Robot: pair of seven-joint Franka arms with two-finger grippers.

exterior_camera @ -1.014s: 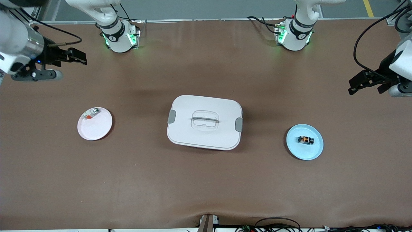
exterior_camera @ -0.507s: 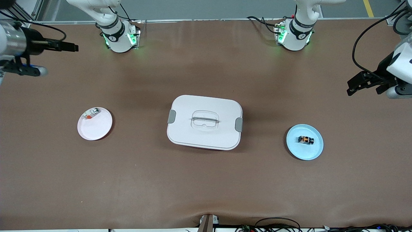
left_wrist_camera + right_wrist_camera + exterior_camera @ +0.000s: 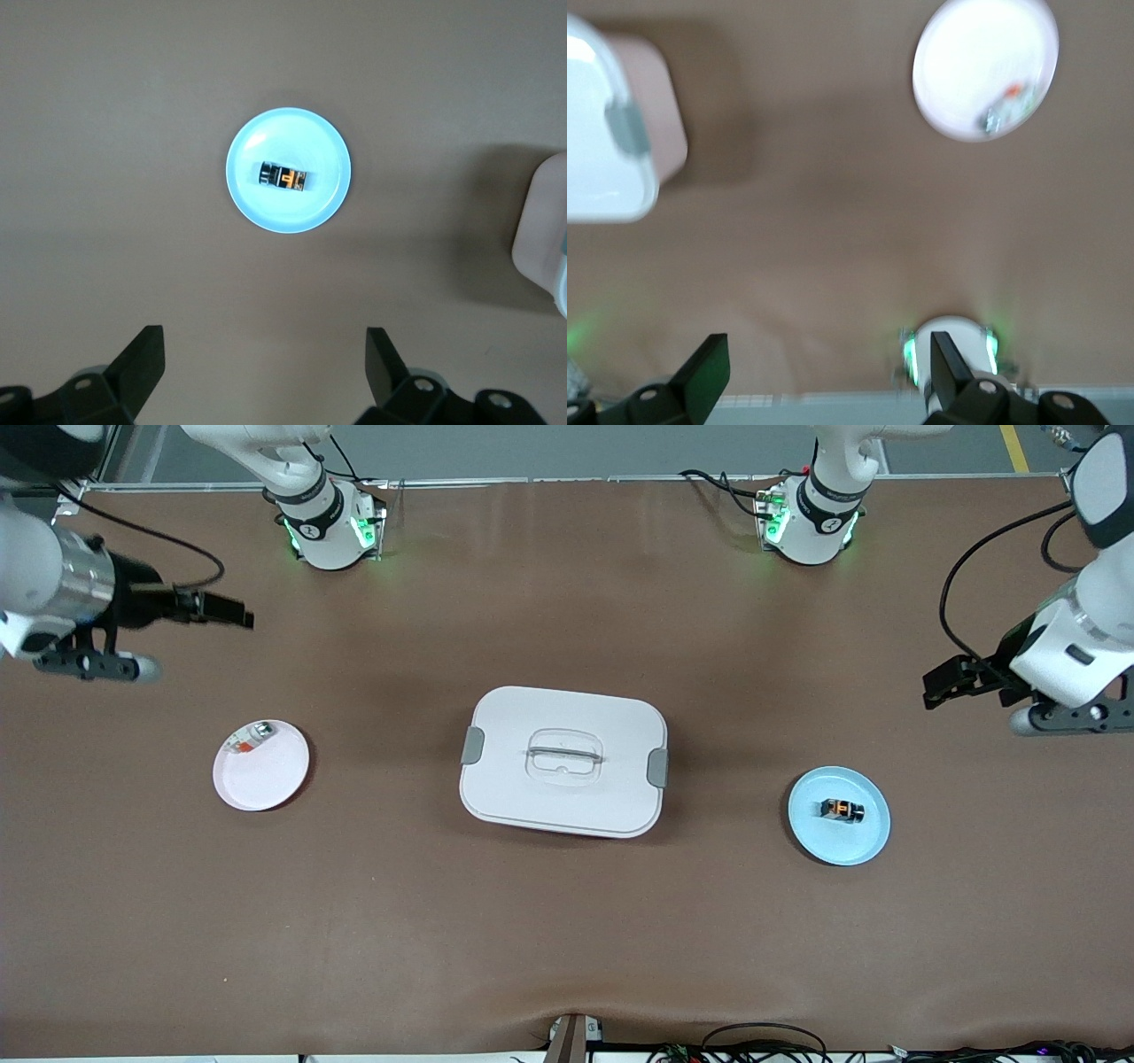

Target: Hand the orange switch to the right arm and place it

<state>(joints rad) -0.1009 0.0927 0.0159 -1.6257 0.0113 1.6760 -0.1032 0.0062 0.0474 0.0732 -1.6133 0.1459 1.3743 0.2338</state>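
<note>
Bench: a brown surface seen from high up, with both arm bases along its edge farthest from the front camera.
Orange switch: a tiny black block with an orange centre, lying in the middle of a pale blue plate toward the left arm's end of the bench. Nothing touches it.
White box: a closed, rounded container with grey clips at both ends, mid-bench, between the two plates.
Pink plate: toward the right arm's end of the bench, with a small silver piece with a red-orange bit at its rim.
Left hand: up in the air over bare bench at the left arm's end, well apart from the blue plate, fingers spread wide and holding nothing.
Right hand: up in the air over bare bench at the right arm's end, fingers wide and holding nothing.
Left wrist view only: looks straight down on the switch and its plate; the two dark fingertips stand far apart, and a corner of the box shows at the edge.
Right wrist view only: blurred, it takes in the pink plate, the box's clipped end and a green-lit arm base.
</note>
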